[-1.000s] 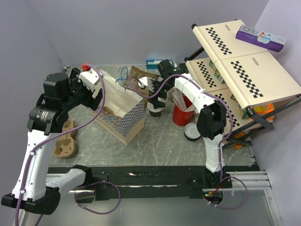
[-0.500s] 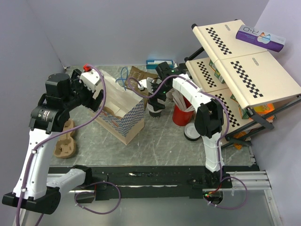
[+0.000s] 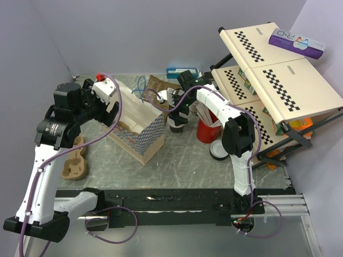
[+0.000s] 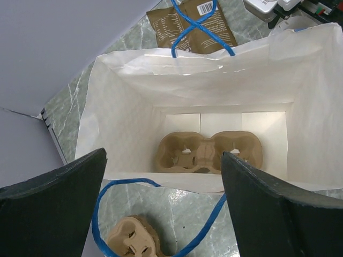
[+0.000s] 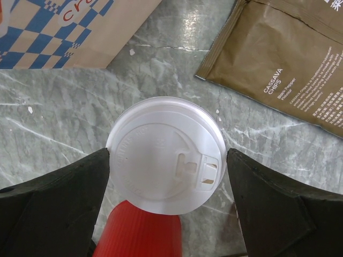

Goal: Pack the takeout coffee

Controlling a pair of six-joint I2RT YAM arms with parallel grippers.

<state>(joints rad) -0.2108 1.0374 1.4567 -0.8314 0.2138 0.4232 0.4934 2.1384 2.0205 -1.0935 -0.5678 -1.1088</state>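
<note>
Straddles the takeout coffee [image 5: 166,155] with the right gripper [image 5: 167,167]; not yet packed.
Near left, hangs the left gripper [image 4: 163,160] spread wide above the open paper bag [image 4: 128,107], cup carrier [image 4: 209,152] flat inside. Right of the bag, flanks the upright cup on the table [image 5: 64,107] with wide jaws, contact unclear. Farther back, chips packet [image 5: 278,64].

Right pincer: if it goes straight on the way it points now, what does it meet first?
The right pincer would meet the takeout coffee first: its white lid sits centred between the open fingers. How near it is, the picture leaves unclear.
</note>
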